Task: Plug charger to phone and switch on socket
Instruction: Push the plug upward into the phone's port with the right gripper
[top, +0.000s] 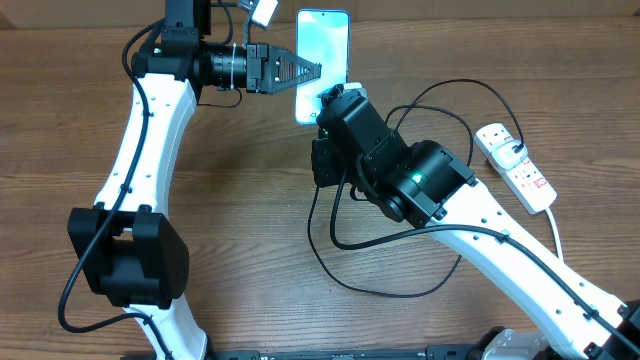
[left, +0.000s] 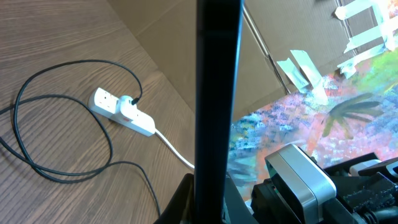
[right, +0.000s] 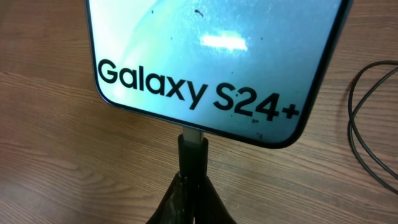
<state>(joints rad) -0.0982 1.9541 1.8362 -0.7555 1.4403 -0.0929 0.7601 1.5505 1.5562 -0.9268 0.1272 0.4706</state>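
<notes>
The brown wood-grain table (top: 250, 200) is found matt; the slim blue-white phone (right: 211, 50) glossy, speckled; the white plastic socket (left: 142, 123) smooth.

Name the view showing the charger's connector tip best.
Right wrist: the connector tip sits against the phone, pinched in the right gripper. Overhead hides it under the right arm; left wrist shows only cable loops.

Your left arm (top: 150, 130) and right arm (top: 520, 250): white link shells, black joint housings. Thin black cables loop off the left arm's joints. A green LED (top: 415, 180) is lit on the right arm's housing. The left gripper (top: 316, 70) is black with ribbed fingers.
</notes>
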